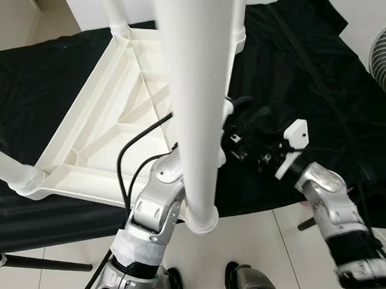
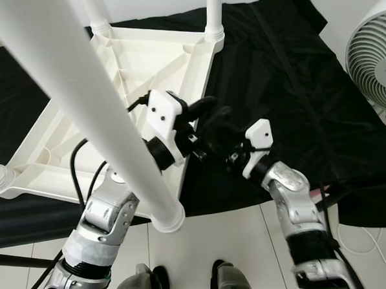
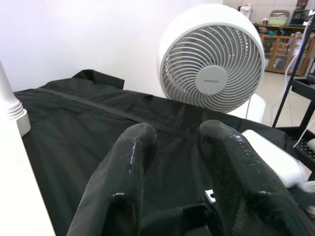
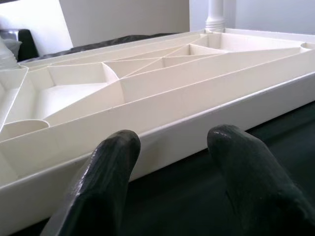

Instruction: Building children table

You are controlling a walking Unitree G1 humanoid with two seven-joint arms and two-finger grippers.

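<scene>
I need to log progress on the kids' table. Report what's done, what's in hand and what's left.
Done: the white tabletop lies upside down on the black cloth, and four white legs stand up from its corners. In hand: nothing is gripped; the left gripper and right gripper hang open over the cloth beside the tabletop's edge. Left: I cannot tell whether every leg is fully seated; the table is not yet turned upright.

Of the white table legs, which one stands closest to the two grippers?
The near-corner leg, looming large toward the camera. The left gripper and right gripper sit beside its corner; the other legs stand at other corners.
</scene>
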